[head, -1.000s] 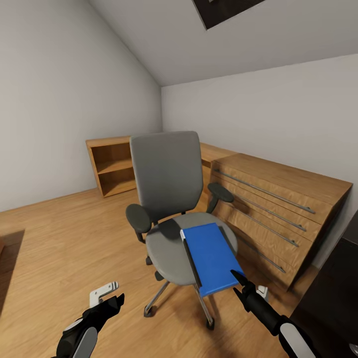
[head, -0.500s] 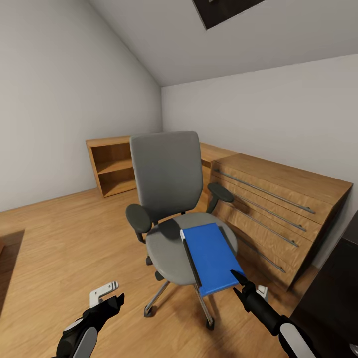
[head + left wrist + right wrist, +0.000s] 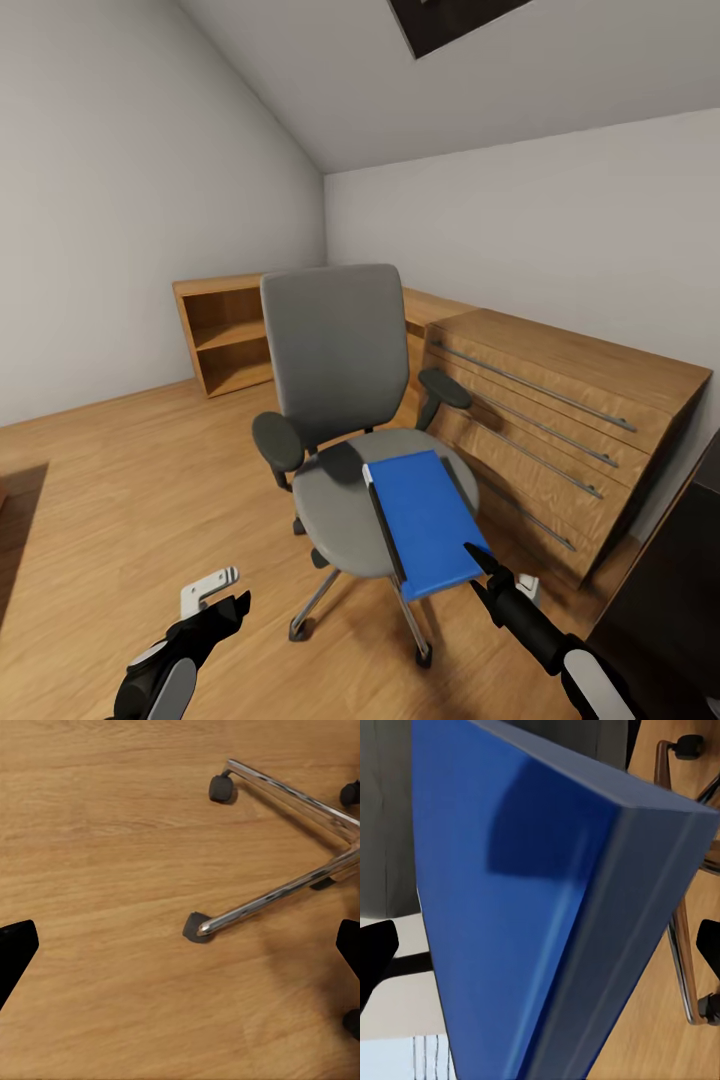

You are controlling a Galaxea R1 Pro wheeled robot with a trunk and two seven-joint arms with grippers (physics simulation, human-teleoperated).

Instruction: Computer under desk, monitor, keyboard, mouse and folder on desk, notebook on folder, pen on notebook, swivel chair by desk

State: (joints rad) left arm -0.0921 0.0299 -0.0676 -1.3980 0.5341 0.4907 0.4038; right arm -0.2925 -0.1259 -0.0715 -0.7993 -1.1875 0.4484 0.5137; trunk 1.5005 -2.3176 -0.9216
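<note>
Your right end effector (image 3: 478,566), fingers spread, sits at the near edge of the folder (image 3: 425,520) lying on the swivel chair (image 3: 345,440) seat (left one (image 3: 215,600) spread, idle), so the transfer remains undone.

The wood floor (image 3: 130,480) carries the swivel chair (image 3: 340,400) on its chrome star base, castors down. On the grey seat lies the folder (image 3: 425,520) (bright blue), its near end jutting past the seat's front edge.
</note>
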